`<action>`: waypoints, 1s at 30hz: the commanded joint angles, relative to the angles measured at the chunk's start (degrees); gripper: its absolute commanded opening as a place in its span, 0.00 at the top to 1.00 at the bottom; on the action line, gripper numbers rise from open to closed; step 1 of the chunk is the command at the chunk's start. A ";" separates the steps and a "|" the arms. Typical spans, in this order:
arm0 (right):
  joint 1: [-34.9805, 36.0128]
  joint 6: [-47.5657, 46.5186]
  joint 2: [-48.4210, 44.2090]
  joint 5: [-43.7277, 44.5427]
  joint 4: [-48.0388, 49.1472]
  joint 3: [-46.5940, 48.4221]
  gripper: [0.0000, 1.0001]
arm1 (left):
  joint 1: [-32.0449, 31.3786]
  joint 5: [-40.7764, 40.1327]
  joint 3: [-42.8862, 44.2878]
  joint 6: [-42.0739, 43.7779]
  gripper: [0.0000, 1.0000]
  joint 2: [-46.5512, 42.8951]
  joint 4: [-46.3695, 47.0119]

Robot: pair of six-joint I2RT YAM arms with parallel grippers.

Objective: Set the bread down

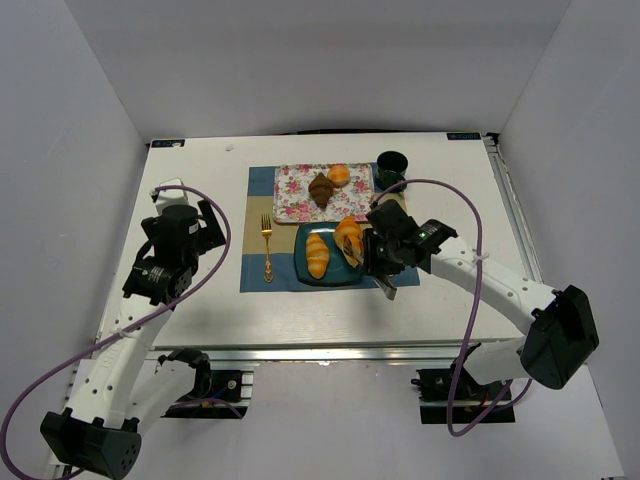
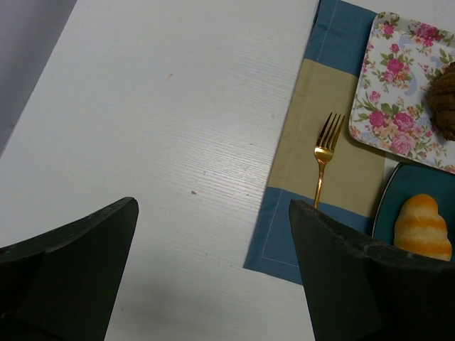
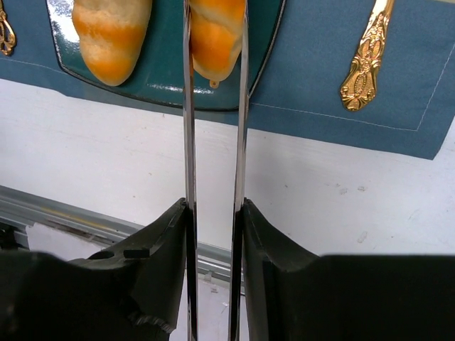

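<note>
- The right gripper has its dark, blocky fingers pressed in on a pair of tongs, two thin, shiny metal blades running up the middle of the wrist view.
- The blades stand nearly parallel with a narrow gap between them, and their tips are clamped on the gripped croissant, which is golden-orange with paler ridges and a matte crust.
- It sits over the right side of the teal plate; whether it rests on the glossy glaze or hangs just above it cannot be told.
- The free croissant, same colour and striped, lies on the plate's left half, just beside the gripped one.
- The plate sits on a blue and tan cloth placemat on the white, grained table.
- A gold fork lies left of the plate; an ornate gold handle lies to its right.
- Above the plate, a floral tray carries a dark brown croissant and a small round orange bun.
- A dark green cup stands at the tray's right end.
- The left gripper is over bare table at centre left, jaws wide apart, holding nothing.
</note>
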 commanded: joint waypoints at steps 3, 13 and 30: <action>1.20 1.48 -0.87 -1.16 2.20 -0.91 0.59 | -0.29 0.11 0.53 -0.21 0.02 -1.40 -0.14; 2.00 2.62 -2.02 -1.43 -0.18 -0.21 0.44 | -0.29 0.28 0.18 -0.21 0.02 -1.75 0.04; 2.44 7.27 -8.95 6.01 -9.40 8.66 0.39 | -0.29 -0.15 0.35 -0.12 0.02 -1.66 -0.32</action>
